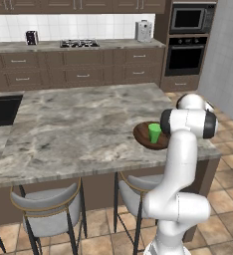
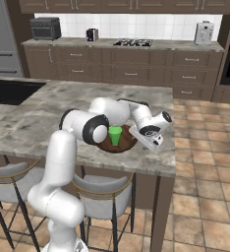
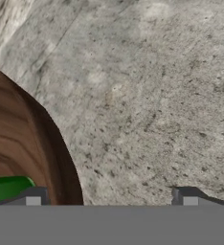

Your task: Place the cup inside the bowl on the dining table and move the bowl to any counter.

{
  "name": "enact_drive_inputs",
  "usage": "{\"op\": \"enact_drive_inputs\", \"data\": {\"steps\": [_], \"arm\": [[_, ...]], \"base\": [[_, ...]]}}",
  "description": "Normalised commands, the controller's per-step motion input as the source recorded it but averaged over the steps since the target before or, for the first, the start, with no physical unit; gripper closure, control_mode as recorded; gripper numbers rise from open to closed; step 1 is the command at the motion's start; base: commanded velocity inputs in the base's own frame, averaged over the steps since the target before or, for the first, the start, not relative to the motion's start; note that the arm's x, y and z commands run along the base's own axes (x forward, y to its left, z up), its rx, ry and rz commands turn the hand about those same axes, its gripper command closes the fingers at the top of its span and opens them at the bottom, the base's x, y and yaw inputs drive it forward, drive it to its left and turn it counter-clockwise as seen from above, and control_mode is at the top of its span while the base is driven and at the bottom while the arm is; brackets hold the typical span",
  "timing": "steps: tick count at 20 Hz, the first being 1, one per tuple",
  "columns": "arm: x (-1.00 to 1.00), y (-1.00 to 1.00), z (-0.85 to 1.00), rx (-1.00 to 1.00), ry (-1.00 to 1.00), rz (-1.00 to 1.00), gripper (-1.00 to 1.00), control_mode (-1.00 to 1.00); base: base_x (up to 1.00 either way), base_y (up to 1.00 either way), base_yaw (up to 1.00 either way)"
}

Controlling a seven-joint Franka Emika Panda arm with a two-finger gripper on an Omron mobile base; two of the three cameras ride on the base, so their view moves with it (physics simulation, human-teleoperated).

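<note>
The green cup (image 1: 154, 132) (image 2: 115, 135) stands upright inside the dark wooden bowl (image 1: 142, 137) (image 2: 123, 146), near the right front corner of the marble dining table (image 1: 78, 124) (image 2: 38, 118). My gripper (image 2: 152, 142) (image 3: 111, 198) hangs open at the bowl's right side, low over the table. In the hand view the bowl (image 3: 23, 143) curves in from the left and its rim runs between my fingers. One fingertip (image 3: 35, 196) is over the bowl's inside beside the cup (image 3: 6, 186). The other fingertip (image 3: 188, 196) is over bare marble. Nothing is held.
The counter (image 1: 88, 47) (image 2: 176, 45) with its gas hob (image 1: 78, 43) runs along the back wall, across a tiled aisle. A black sink (image 1: 1, 109) is set in the table's left end. Two stools (image 1: 51, 204) stand under the front edge. The wall oven (image 1: 185, 55) stands at the right.
</note>
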Motion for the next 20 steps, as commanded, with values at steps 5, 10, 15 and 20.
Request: {"op": "enact_drive_inputs", "data": {"steps": [5, 10, 15, 20], "arm": [[0.00, 0.14, 0.00, 0.00, 0.00, 0.00, -1.00, -1.00], [0.00, 0.01, 0.00, 0.00, 0.00, 0.00, -1.00, -1.00], [0.00, 0.00, 0.00, 0.00, 0.00, 0.00, 1.00, -1.00], [0.00, 0.00, 0.00, 0.00, 0.00, 0.00, 1.00, -1.00]], "base": [[0.00, 0.00, 0.00], [0.00, 0.00, 0.00], [0.00, 0.00, 0.00], [0.00, 0.00, 0.00]]}}
